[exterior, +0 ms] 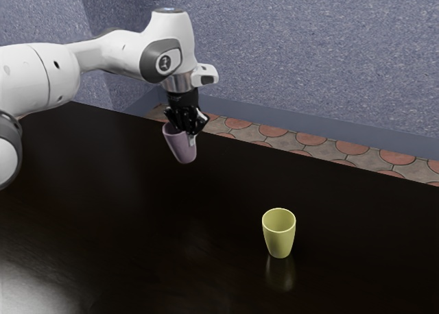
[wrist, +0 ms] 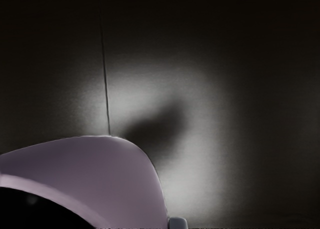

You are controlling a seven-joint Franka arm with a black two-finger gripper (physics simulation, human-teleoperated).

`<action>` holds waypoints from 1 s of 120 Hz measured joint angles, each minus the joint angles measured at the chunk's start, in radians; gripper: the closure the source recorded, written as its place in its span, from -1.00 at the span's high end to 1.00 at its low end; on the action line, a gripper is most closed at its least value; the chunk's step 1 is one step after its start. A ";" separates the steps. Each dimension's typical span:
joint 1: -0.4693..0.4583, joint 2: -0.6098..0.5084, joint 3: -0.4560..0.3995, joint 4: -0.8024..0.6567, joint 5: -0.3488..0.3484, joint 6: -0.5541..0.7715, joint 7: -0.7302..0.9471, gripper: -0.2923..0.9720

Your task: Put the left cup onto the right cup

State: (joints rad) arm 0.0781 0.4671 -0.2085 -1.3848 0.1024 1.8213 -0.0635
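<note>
My gripper (exterior: 186,130) hangs above the dark table (exterior: 103,211), shut on the rim of a purple cup (exterior: 180,147). The cup is lifted off the table and tilts a little under my fingers. Close under my hand in the wrist view the same purple cup (wrist: 85,179) appears as a large rounded shape, with its shadow on the tabletop below. A yellow-green cup (exterior: 278,232) stands upright on the table, lower and toward the exterior view's right of my gripper, well apart from the held cup.
The table's far edge runs behind my gripper, with a tiled floor (exterior: 322,146) and a blue-grey wall (exterior: 309,46) beyond it. A thin seam (wrist: 105,64) crosses the tabletop in the wrist view.
</note>
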 joint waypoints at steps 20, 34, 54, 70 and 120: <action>0.000 0.000 -0.055 0.002 0.030 -0.013 -0.046 -0.70; 0.000 0.000 -0.086 0.002 0.047 -0.017 -0.077 -0.70; -0.002 0.000 -0.140 0.002 0.077 -0.023 -0.123 -0.70; -0.003 0.000 -0.174 0.002 0.094 -0.033 -0.160 -0.70; -0.007 0.002 -0.274 0.002 0.142 -0.048 -0.264 -0.70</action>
State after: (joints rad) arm 0.0707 0.4687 -0.4830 -1.3825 0.2448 1.7738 -0.3272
